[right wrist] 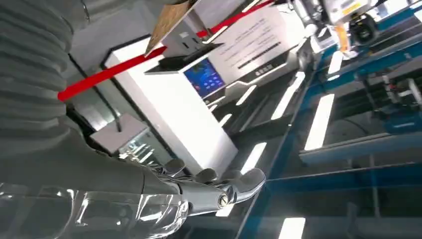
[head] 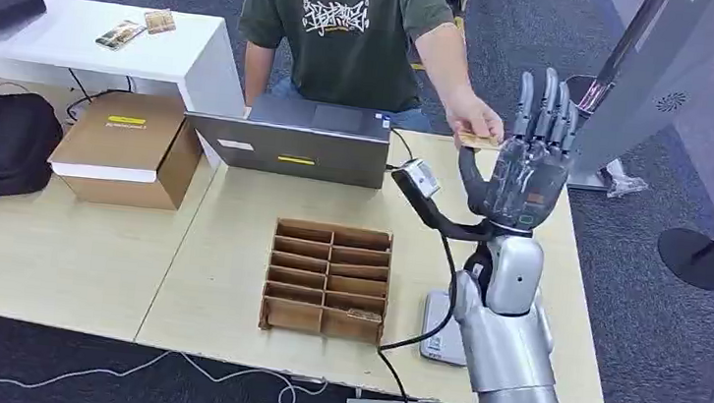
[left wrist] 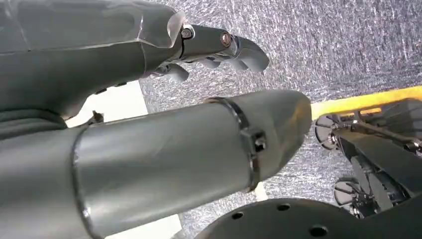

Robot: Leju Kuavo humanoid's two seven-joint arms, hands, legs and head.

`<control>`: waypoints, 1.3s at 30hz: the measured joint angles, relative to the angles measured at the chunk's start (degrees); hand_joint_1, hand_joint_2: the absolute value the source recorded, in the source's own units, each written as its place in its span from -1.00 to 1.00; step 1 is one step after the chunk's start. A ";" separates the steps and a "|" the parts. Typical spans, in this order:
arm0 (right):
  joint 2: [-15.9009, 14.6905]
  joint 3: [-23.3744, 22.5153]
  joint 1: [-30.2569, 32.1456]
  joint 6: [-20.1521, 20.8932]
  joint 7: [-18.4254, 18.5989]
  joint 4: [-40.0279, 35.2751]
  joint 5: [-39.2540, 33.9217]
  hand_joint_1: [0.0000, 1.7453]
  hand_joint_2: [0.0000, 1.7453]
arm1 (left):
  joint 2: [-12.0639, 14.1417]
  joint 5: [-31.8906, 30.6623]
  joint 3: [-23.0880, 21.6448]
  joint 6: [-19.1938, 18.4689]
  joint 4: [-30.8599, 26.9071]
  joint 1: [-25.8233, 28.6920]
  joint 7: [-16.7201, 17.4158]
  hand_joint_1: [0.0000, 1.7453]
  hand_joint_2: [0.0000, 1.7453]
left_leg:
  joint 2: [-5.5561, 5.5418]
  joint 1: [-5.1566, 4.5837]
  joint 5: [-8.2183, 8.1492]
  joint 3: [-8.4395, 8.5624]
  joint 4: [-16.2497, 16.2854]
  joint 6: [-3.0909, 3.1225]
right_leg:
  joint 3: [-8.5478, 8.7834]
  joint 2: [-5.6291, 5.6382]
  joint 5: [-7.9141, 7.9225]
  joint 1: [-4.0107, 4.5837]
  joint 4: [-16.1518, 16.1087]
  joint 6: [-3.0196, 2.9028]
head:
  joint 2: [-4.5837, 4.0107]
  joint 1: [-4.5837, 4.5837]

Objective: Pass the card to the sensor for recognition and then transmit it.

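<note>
- Over the far right corner of the bench (head: 231, 239), the right robot hand (head: 533, 149) is raised upright, fingers straight and spread, released and holding nothing
- At about ten o'clock from that hand, the card (head: 478, 140) is pinched in the person's hand (head: 470, 119), just beside the robot's fingers; I cannot tell whether it touches them
- Seen from the right wrist, the card's tan edge (right wrist: 166, 22) sits beyond the ribbed cover
- At about eight o'clock from the raised hand, a cardboard divider tray (head: 328, 280) lies on the bench, well apart from the card
- Behind the tray stands an open grey laptop (head: 292, 138)
- At the left wrist, the left robot hand (left wrist: 219, 47) hangs over grey carpet, fingers open with nothing in them
</note>
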 joint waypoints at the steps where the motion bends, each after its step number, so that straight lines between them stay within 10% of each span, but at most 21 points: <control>1: -0.17 0.81 -0.25 0.00 0.02 0.24 0.02 -1.00 1.00 | 0.04 0.13 0.00 -0.02 0.00 -0.01 0.00 -1.00 -1.00 | 0.00 0.00 0.00 0.00 0.00 0.00 | 0.00 0.00 0.00 0.00 0.00 0.00 | 0.00 0.00; 18: -0.50 4.46 -2.18 0.00 -2.21 4.74 -0.15 -0.96 1.00 | 0.33 2.25 0.00 -0.79 0.00 0.09 0.02 -1.00 -1.00 | -0.02 -0.01 0.00 -0.03 0.00 0.00 | 0.00 -0.02 0.00 0.00 0.00 0.00 | 0.00 0.00; 19: -0.50 4.43 -2.45 0.00 -2.49 5.44 -0.15 0.28 1.00 | 0.37 2.45 0.00 -0.87 0.00 0.12 0.02 -1.00 -1.00 | -0.02 -0.01 0.00 -0.03 0.00 0.00 | 0.00 -0.02 0.00 0.00 0.00 0.00 | 0.00 0.02; 20: -0.50 4.43 -2.71 0.00 -2.64 6.07 -0.17 0.96 1.00 | 0.44 2.47 0.00 -0.94 0.00 0.15 0.02 -1.00 -1.00 | -0.02 0.00 0.00 -0.03 0.00 0.00 | 0.00 -0.02 0.00 0.00 0.00 0.00 | 0.00 0.00; 39: -0.50 3.45 -3.65 -0.02 -3.91 11.89 -0.28 1.00 1.00 | 0.55 3.50 0.00 -1.16 0.00 0.33 0.02 -1.00 -1.00 | -0.04 -0.01 0.00 -0.06 0.00 0.00 | -0.02 -0.03 -0.01 0.01 0.00 0.00 | 0.00 0.02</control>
